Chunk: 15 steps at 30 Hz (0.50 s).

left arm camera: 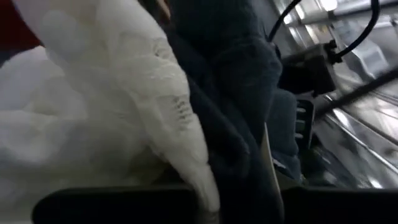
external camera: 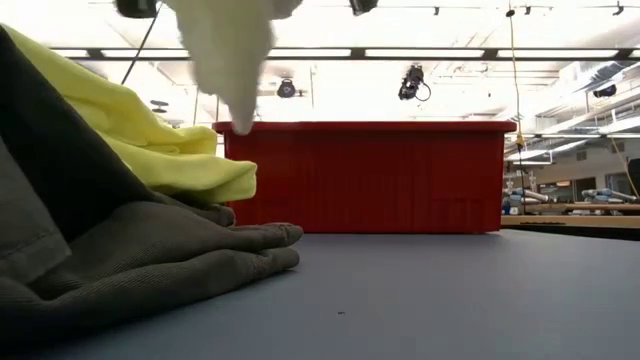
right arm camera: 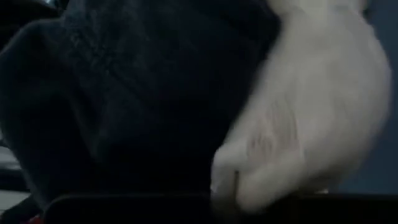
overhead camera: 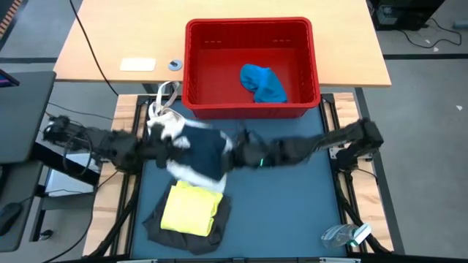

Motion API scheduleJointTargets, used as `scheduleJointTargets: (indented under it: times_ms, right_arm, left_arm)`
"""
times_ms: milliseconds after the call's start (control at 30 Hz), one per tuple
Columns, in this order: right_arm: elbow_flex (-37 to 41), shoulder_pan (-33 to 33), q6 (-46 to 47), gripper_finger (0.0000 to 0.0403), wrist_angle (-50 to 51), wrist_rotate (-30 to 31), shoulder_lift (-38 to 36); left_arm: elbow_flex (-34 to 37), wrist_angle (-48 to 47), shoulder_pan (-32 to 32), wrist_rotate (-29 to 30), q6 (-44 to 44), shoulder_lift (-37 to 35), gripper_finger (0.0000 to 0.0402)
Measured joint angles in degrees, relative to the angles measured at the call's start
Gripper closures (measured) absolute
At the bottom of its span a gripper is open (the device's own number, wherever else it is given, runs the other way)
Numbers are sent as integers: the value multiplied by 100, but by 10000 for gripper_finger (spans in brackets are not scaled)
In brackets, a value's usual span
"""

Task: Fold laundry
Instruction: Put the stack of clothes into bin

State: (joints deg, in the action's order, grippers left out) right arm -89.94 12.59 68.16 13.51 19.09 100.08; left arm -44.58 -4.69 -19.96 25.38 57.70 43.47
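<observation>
My left end effector point(overhead camera: 174, 145) and right end effector point(overhead camera: 232, 152) clamp navy garment point(overhead camera: 205, 150) and white cloth point(overhead camera: 191, 174) aloft above surface point(overhead camera: 292, 204) | Risk: bundled layers slipping loose, dropping onto folded yellow T-shirt point(overhead camera: 190, 208)

Blue-grey table point(overhead camera: 292, 204): dark grey garment point(overhead camera: 164, 228), red basket point(overhead camera: 252, 102).

soft bright yellow T-shirt point(overhead camera: 190, 209): plain lemon yellow, no print showing
crumpled dark grey garment point(overhead camera: 187, 232): flat charcoal grey, showing at the yellow shirt's 6 o'clock edge
thick dark navy garment point(overhead camera: 205, 150): deep navy, unpatterned
white cloth point(overhead camera: 191, 174): plain white with a faint ribbed weave
small blue cloth piece point(overhead camera: 263, 84): bright turquoise blue
rectangular red plastic basket point(overhead camera: 199, 58): solid red
flat table mat point(overhead camera: 285, 204): slate blue-grey
wooden desk top point(overhead camera: 110, 44): pale tan
</observation>
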Motion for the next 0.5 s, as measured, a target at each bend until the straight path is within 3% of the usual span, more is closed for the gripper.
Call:
scheduleJointTargets:
  times_ms: [233,367,500]
  right_arm:
    - [1,-1498,-1162,373,419,-1346,-655]
    - [1,-2477,-1489,373,516,-2252,-828]
    - [4,-3354,-1824,373,655,-2744,-936]
  left_arm:
    - [-655,-142,2396,-1115,-615,583,362]
    - [-847,611,3669,-1931,-641,1316,362]
    - [-1313,975,4655,-2702,-608,2169,362]
